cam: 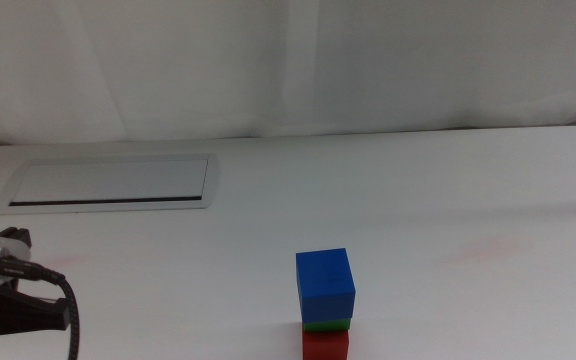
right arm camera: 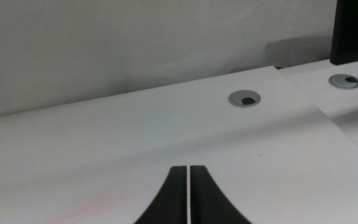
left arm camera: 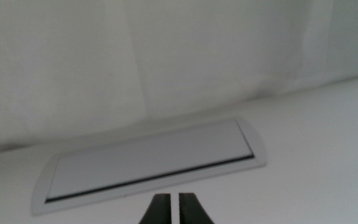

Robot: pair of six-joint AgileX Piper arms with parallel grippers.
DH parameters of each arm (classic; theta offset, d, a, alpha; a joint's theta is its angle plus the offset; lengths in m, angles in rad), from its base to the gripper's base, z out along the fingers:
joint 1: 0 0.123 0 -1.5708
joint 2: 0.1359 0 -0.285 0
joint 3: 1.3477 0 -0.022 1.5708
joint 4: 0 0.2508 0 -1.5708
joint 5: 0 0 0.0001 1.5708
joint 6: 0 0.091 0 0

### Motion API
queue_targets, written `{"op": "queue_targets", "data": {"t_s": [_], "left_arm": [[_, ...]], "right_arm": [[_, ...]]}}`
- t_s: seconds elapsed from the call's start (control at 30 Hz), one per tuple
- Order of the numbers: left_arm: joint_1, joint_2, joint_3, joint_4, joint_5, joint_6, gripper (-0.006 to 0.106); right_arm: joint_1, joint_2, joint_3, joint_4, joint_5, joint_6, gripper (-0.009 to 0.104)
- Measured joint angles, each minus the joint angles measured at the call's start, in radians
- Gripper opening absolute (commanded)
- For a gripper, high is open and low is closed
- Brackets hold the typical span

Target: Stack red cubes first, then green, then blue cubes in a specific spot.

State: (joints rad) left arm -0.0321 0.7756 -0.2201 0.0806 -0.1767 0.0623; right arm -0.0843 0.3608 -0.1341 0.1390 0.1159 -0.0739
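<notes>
A stack of three cubes stands on the white tabletop near the front edge in the middle view: the red cube (cam: 325,346) at the bottom, the green cube (cam: 326,325) as a thin band above it, the blue cube (cam: 325,284) on top. Neither gripper touches the stack. Part of my left arm shows at the lower left of the middle view, well left of the cubes. The left gripper (left arm camera: 174,200) is shut with nothing between its jaws, facing the grey-framed panel. The right gripper (right arm camera: 188,169) is shut and empty, out of the middle view.
A grey-framed rectangular panel (cam: 108,184) with a dark slot lies at the back left, also seen as the panel (left arm camera: 148,160) in the left wrist view. Two round grey grommets (right arm camera: 245,98) (right arm camera: 345,81) sit in the table near the right arm. A white curtain hangs behind.
</notes>
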Motion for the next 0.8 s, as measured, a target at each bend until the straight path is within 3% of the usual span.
{"op": "queue_targets", "data": {"t_s": [0.3, 0.57, 0.8], "left_arm": [[0.0, -0.091, 0.07, 0.029, -0.136, -0.016, -0.001], [0.0, -0.417, 0.071, 0.043, 0.217, -0.048, -0.001], [0.0, -0.479, 0.071, 0.043, 0.352, -0.145, -0.001]], "right_arm": [[0.0, -0.029, 0.002, -0.008, -0.192, -0.054, -0.002], [0.0, -0.26, 0.002, 0.025, 0.039, -0.053, -0.002], [0.0, -0.302, 0.002, 0.032, 0.124, -0.05, -0.002]]}}
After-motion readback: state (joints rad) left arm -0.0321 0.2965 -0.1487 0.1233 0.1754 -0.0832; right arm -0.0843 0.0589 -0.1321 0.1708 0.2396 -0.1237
